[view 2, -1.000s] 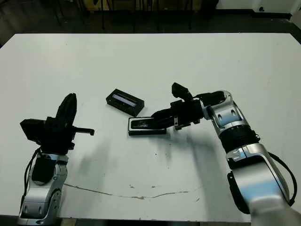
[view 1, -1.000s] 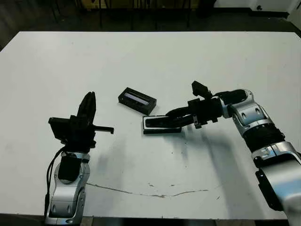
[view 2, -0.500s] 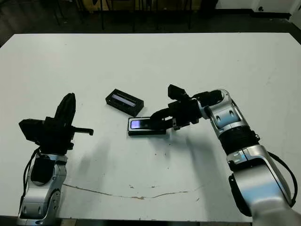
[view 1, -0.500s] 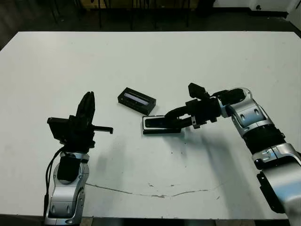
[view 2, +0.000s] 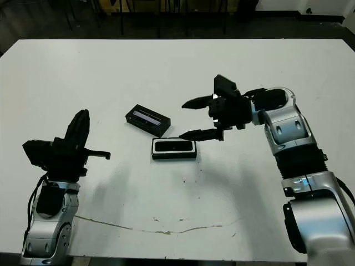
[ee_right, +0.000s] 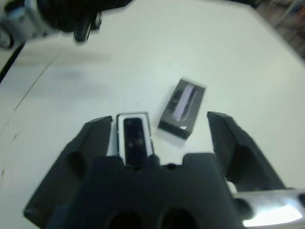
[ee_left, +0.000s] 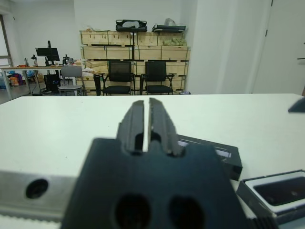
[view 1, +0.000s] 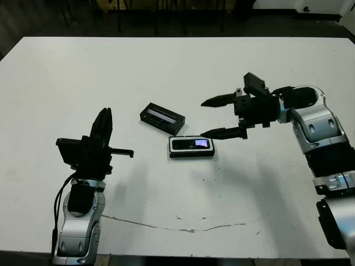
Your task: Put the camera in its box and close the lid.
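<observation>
The camera (view 1: 193,143), a slim black bar with a small bluish screen, lies inside the white-lined box (view 1: 173,151) at the table's middle. My right gripper (view 1: 203,118) hovers open just right of the box, one finger above the other, holding nothing. In the right wrist view the box (ee_right: 118,138) and the camera (ee_right: 133,139) show between the spread fingers. The lid (view 1: 161,118) lies apart, behind and left of the box, its pale strip facing up. At the near left my left gripper (view 1: 105,113) is raised and points away, shut and empty (ee_left: 143,102).
A thin dark crack line (view 1: 183,227) runs across the white table (view 1: 177,66) near its front edge. Beyond the table's far edge stand chairs (ee_left: 119,76) and shelves of crates.
My right gripper has let go of the camera, opened wide and drawn back up and to the right. The camera now lies in the box. The left arm has stayed put.
</observation>
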`<state>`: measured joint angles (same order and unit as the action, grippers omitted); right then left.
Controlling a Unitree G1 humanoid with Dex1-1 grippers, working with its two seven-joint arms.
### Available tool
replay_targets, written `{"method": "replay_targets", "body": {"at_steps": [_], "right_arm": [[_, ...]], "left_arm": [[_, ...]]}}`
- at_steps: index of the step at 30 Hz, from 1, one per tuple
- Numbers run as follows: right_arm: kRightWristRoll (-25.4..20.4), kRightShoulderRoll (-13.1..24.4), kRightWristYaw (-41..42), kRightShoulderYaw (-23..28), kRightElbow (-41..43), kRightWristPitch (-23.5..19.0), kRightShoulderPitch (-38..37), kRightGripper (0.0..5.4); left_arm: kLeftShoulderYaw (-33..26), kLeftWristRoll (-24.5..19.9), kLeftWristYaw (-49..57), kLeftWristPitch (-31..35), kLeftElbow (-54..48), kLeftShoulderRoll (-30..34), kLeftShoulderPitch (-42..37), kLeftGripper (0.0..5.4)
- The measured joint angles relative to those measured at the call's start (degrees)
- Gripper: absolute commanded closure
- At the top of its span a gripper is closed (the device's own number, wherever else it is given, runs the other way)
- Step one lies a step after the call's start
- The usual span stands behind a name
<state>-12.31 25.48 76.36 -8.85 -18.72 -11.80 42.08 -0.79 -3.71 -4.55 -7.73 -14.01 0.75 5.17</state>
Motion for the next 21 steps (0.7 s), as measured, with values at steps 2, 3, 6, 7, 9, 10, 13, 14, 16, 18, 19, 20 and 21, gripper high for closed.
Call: {"method": "replay_targets", "body": {"at_steps": [2,3,6,7,9,10,13,14,16,18,19,20,21], "right_arm": [[-2.4,-0.1,-3.7,2.5,2.6,-3.7,-1.2,0.13],[-3.7,-0.3,-6.5,4.1,4.1,-6.1,-2.0,0.02],[-5.0,-2.7,-18.7,8.4,10.3,-10.4,-6.4,0.16],[-4.6,-3.9,-23.4,9.1,13.0,-10.9,-8.4,0.29],[-2.8,-6.5,-32.3,9.5,18.5,-11.2,-12.7,0.64],[-2.3,-7.4,-34.8,9.3,20.3,-11.1,-14.3,0.81],[-1.6,-8.8,-38.2,8.3,23.4,-9.6,-17.9,1.36],[-1.2,-9.0,-38.8,7.6,24.4,-8.8,-19.0,1.54],[0.4,-8.9,-39.4,6.1,26.1,-6.5,-21.1,1.9],[1.3,-8.2,-39.3,5.0,27.6,-5.1,-23.1,2.26],[1.1,-7.8,-38.9,4.8,28.4,-5.0,-23.9,2.44],[0.8,-7.4,-38.5,4.7,29.2,-5.0,-24.8,2.62],[0.5,-7.1,-38.0,4.5,30.0,-5.1,-25.5,2.79]], "left_arm": [[0.0,0.2,0.0,0.0,0.0,0.0,0.0,5.4],[0.0,0.2,0.0,0.0,0.0,0.0,0.0,5.4],[0.0,0.2,0.0,0.0,-0.1,0.0,0.1,5.4],[0.0,0.2,0.0,0.0,-0.1,0.0,0.1,5.4],[0.0,0.2,0.0,0.0,-0.2,0.0,0.3,5.4],[0.0,0.2,0.0,0.0,-0.3,0.0,0.3,5.4],[0.0,0.2,0.0,0.0,-0.3,0.0,0.5,5.4],[0.0,0.2,0.1,0.0,-0.4,0.0,0.5,5.4],[0.0,0.3,0.1,0.0,-0.7,0.0,0.6,5.4],[-0.4,0.2,0.0,0.2,-1.3,0.2,0.5,5.4],[-0.7,0.2,-0.3,0.4,-2.0,0.9,0.3,5.4],[-1.2,0.2,-0.8,0.7,-2.9,1.9,-0.3,5.4],[-2.0,-0.1,-1.4,1.2,-3.7,2.9,-0.9,5.4]]}}
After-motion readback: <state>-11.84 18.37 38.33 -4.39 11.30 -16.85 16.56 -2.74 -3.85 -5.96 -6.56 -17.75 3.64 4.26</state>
